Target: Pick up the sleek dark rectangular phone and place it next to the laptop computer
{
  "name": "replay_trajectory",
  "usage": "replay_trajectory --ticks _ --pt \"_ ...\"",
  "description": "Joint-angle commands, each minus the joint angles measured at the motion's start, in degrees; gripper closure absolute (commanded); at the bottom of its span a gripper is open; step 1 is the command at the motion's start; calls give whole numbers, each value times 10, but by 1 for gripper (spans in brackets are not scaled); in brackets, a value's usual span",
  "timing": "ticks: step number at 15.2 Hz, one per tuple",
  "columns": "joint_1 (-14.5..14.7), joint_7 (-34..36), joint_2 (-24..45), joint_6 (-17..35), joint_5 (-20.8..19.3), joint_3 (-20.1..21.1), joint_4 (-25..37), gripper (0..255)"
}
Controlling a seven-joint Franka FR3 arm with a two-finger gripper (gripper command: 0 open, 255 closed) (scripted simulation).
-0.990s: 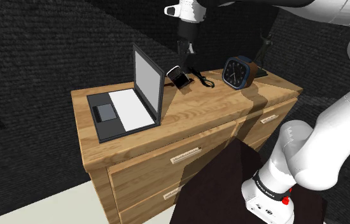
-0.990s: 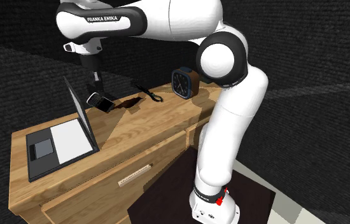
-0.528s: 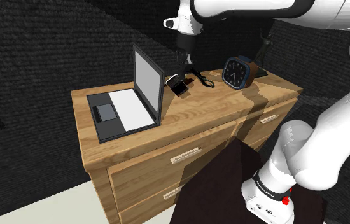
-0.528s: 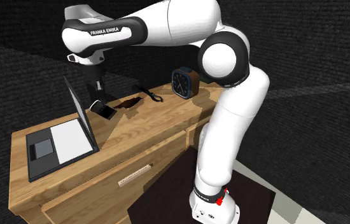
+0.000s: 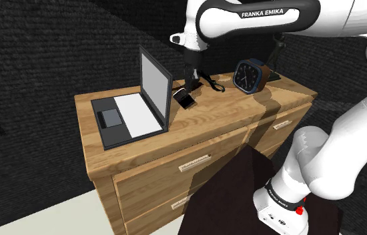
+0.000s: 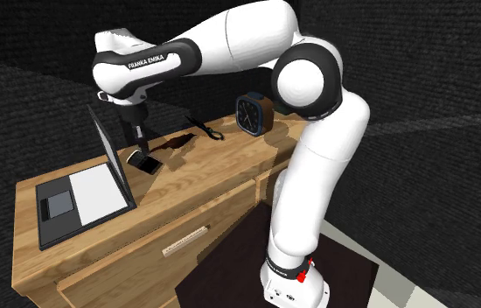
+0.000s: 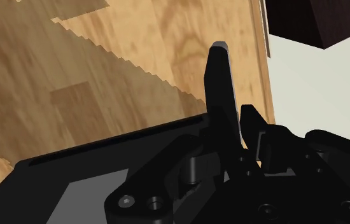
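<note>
On the dresser [image 5: 232, 119], a slim black phone [image 5: 185, 99] tilts beside the laptop [image 5: 154, 83].

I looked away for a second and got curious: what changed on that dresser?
The gripper, still shut on the dark phone, came down and brought it low over the wooden dresser top, close beside the open laptop. It has not let go. The laptop, the square clock and the small black item near it stayed put.
</note>
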Motion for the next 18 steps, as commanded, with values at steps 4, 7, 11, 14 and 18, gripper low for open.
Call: replay_trajectory --ticks 4,7,11,14,18 --pt "-1 1 1 38 -1 -1 -36 255" --pt "-1 1 5 61 0 -2 -56 255" --pt "-1 0 13 92 0 -4 -80 255" --pt "-2 0 19 116 1 -5 -96 255" --pt "-2 -1 30 147 3 -6 -117 255"
